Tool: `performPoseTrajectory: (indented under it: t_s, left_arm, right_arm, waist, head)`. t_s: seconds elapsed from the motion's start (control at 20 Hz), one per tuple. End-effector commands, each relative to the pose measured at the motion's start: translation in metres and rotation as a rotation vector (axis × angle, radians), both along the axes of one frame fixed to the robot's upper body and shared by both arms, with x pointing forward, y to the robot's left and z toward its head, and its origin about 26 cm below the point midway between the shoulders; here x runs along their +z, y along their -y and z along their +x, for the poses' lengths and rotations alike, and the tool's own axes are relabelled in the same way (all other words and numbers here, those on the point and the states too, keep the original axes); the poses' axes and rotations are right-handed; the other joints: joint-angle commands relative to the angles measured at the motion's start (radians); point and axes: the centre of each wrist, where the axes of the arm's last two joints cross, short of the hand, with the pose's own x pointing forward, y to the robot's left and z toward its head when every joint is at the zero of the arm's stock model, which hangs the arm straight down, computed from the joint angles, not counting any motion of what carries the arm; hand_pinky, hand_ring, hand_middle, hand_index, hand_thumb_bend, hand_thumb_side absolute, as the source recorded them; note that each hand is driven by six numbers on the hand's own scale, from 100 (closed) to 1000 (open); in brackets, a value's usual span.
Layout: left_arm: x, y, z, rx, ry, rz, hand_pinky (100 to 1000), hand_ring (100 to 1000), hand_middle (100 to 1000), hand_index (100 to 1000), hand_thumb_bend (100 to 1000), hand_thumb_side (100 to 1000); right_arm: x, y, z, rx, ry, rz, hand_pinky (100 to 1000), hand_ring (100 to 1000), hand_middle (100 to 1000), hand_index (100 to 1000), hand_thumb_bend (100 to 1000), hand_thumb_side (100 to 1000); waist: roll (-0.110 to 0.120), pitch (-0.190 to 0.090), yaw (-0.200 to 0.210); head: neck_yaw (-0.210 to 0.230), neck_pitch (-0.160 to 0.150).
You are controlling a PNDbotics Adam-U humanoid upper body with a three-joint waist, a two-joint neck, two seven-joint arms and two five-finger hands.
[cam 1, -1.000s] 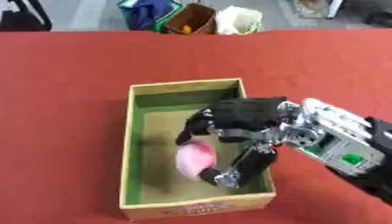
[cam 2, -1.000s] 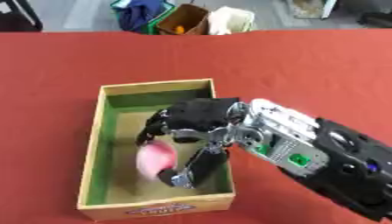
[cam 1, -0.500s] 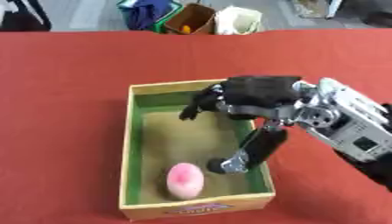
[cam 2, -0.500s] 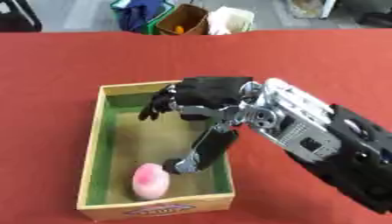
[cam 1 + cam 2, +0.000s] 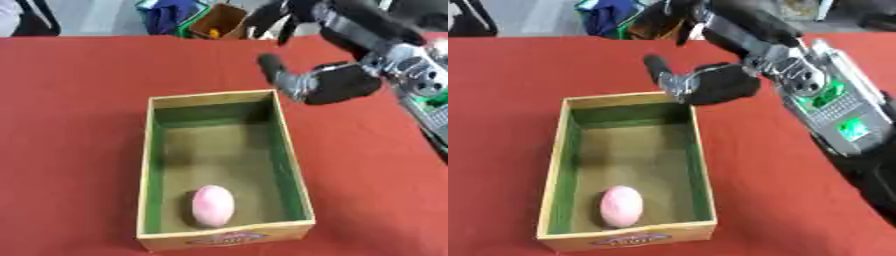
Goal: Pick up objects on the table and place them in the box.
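Observation:
A pink egg-shaped object [image 5: 213,205] lies on the floor of the open cardboard box [image 5: 288,155] with green inner walls, near its front end. My right hand [image 5: 337,82] hovers open above the box's far right corner, fingers spread and relaxed, holding nothing. Its arm runs off toward the right edge. My left hand appears in neither view.
The box stands on a red tablecloth [image 5: 79,125]. Beyond the table's far edge are a brown bin [image 5: 219,20] and blue items [image 5: 166,15] on the floor.
My right hand let go of the pink object inside the box, then lifted up and away toward the far right. The object now lies at the box's front end.

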Motion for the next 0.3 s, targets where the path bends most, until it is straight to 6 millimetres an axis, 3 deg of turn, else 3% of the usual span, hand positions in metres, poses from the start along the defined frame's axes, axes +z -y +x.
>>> performPoseTrajectory:
  t_s: [0.05, 0.3]
  left_arm:
    - [0.008, -0.003, -0.002, 0.019, 0.031, 0.013, 375, 353, 376, 514, 100, 463]
    - [0.008, -0.004, -0.002, 0.026, 0.032, 0.011, 374, 353, 375, 513, 100, 463]
  right_arm:
    - [0.008, 0.014, -0.005, -0.008, 0.064, 0.261, 555, 739, 654, 821, 100, 495]
    - [-0.015, 0.028, -0.004, 0.003, 0.07, 0.52, 584, 770, 719, 824, 100, 558]
  waist:
    - [0.003, -0.017, -0.002]
    - [0.007, -0.015, -0.011]
  head:
    - [0.008, 0.004]
    - [0.025, 0.004]
